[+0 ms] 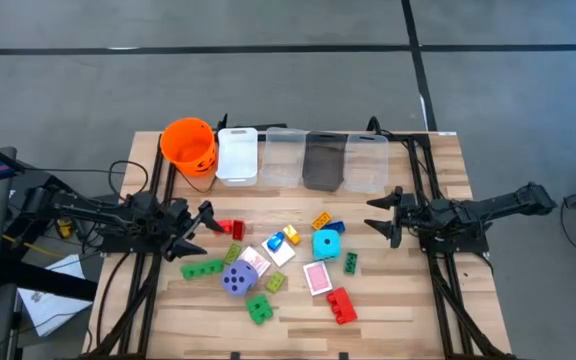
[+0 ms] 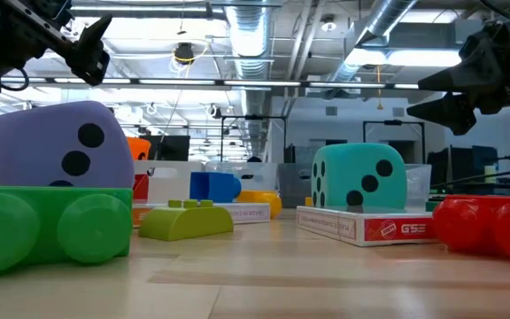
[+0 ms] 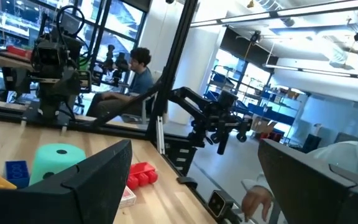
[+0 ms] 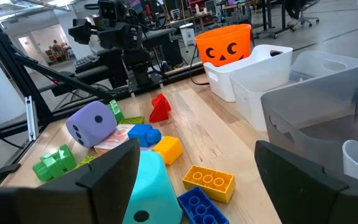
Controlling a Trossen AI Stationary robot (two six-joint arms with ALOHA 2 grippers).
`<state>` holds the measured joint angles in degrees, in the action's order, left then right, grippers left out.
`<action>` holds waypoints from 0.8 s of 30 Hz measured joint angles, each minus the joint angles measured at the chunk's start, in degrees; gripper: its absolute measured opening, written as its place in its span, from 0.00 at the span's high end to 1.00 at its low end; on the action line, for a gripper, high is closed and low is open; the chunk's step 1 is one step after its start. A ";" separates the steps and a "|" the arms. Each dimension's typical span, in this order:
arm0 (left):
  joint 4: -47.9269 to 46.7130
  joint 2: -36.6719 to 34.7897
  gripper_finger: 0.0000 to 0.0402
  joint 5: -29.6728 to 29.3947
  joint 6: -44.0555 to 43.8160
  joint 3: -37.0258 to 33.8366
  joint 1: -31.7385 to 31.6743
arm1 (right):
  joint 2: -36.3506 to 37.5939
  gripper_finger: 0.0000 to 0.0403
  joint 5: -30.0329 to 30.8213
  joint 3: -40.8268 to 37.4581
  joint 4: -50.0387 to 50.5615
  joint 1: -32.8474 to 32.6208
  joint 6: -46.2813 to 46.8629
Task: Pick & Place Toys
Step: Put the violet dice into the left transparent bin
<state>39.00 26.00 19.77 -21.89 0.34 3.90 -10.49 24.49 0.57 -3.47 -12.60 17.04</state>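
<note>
The toys lie scattered on the wooden table between my two arms: a purple die [image 1: 236,279], a cyan die [image 1: 326,243], a pink card [image 1: 317,278], red bricks [image 1: 341,306], green bricks [image 1: 201,269], and a yellow brick [image 4: 209,183] beside a blue one [image 4: 197,205]. Most rest flat on the tabletop. My left gripper [image 1: 200,228] hovers open above the table at the left of the pile, beside a small red brick [image 1: 230,229]. My right gripper [image 1: 380,215] hovers open at the right of the pile, its fingers pointing at the cyan die [image 4: 148,186]. Neither holds anything.
An orange pumpkin-face bucket [image 1: 189,145] stands at the far left. Right of it, along the far edge, is a row of bins: a white one [image 1: 237,154], then a clear one, a dark grey one and another clear one. Bare wood lies near the front edge. People sit in the room beyond the table [image 3: 135,81].
</note>
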 joint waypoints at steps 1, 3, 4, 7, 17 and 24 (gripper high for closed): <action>-0.02 0.02 0.15 0.00 0.02 0.00 -0.02 | 0.01 0.23 -0.01 -0.01 0.00 0.00 -0.01; -0.29 0.02 0.15 -0.02 0.07 0.00 -0.01 | 0.00 0.23 0.00 0.01 0.00 0.00 0.00; -0.35 0.02 0.15 -0.01 0.04 0.00 -0.02 | -0.01 0.23 0.00 -0.01 0.01 0.00 0.00; -0.58 0.02 0.15 0.00 0.45 0.00 -0.01 | 0.01 0.23 -0.01 0.01 0.01 0.00 0.00; -11.22 0.91 0.15 -1.77 15.45 0.00 -0.02 | 0.01 0.23 -0.01 -0.01 -0.01 0.00 -0.02; -10.99 5.94 0.15 -1.84 20.79 0.00 0.00 | 0.01 0.23 0.00 -0.01 -0.01 0.00 0.00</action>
<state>28.01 31.95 17.93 -1.10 0.34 3.90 -10.48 24.49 0.56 -3.48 -12.60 17.04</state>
